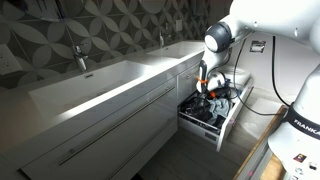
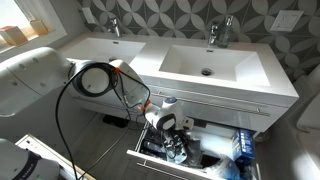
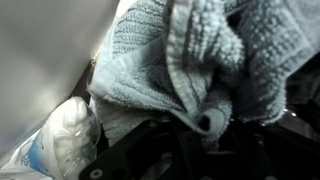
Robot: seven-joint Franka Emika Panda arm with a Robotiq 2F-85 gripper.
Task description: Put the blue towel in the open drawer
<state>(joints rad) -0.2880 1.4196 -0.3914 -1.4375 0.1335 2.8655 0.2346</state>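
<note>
The arm (image 2: 45, 85) is extended from the left edge, with a black cable (image 2: 68, 115) looped along it. The gripper (image 2: 172, 138) is lowered into the open drawer (image 2: 160, 166) beneath the white double-basin vanity (image 2: 145, 55). The jaws are obscured, and the pale cloth beneath is the blue towel (image 2: 182, 152).

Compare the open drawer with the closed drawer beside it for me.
The open drawer stands pulled out; the closed drawer sits flush. The open drawer shows its cluttered inside; the closed drawer shows only its front. Both have plain white fronts.
</note>
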